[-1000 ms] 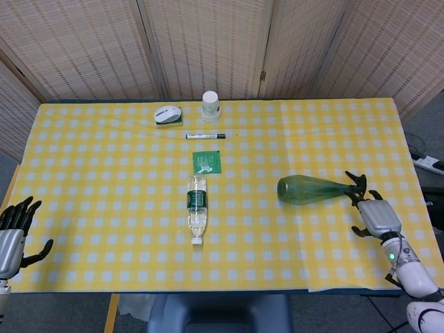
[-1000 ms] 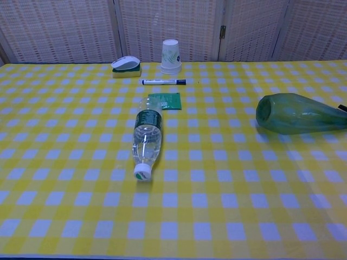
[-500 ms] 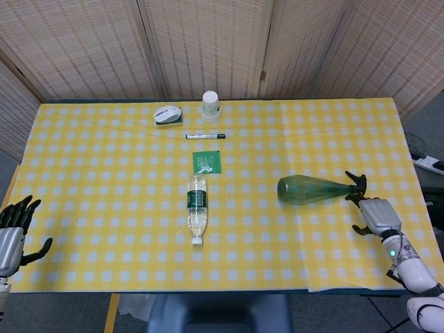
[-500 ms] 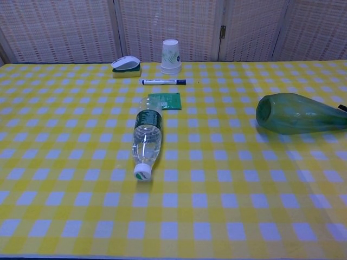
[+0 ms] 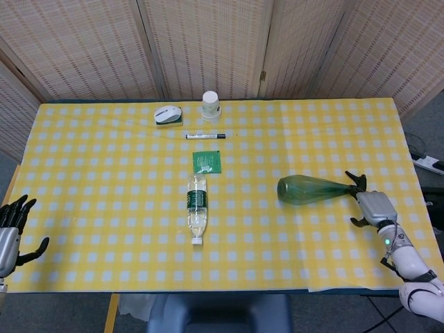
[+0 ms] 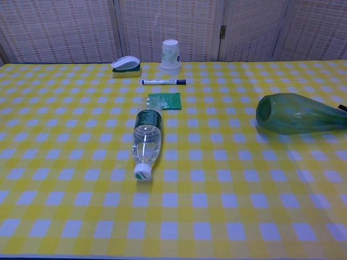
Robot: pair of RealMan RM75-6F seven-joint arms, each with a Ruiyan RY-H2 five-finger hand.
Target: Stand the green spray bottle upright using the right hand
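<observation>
The green spray bottle [image 5: 310, 189] lies on its side at the right of the yellow checked table, its wide base pointing left and its narrow neck pointing right. In the chest view the bottle [image 6: 301, 114] runs off the right edge. My right hand [image 5: 374, 206] sits at the bottle's neck, fingers apart and reaching toward it; whether they touch it is unclear. My left hand [image 5: 8, 234] hangs open at the table's front left corner, holding nothing. Only a black fingertip of my right hand shows in the chest view.
A clear water bottle [image 5: 197, 208] lies mid-table, cap toward me. Behind it are a green packet [image 5: 206, 161], a marker pen [image 5: 205, 136], a white mouse-like object [image 5: 167, 114] and a paper cup [image 5: 211, 105]. The table's right edge [image 5: 415, 182] is close to my right hand.
My right hand has crept up and slightly left toward the bottle's neck. My left hand has barely moved. The bottle has not moved.
</observation>
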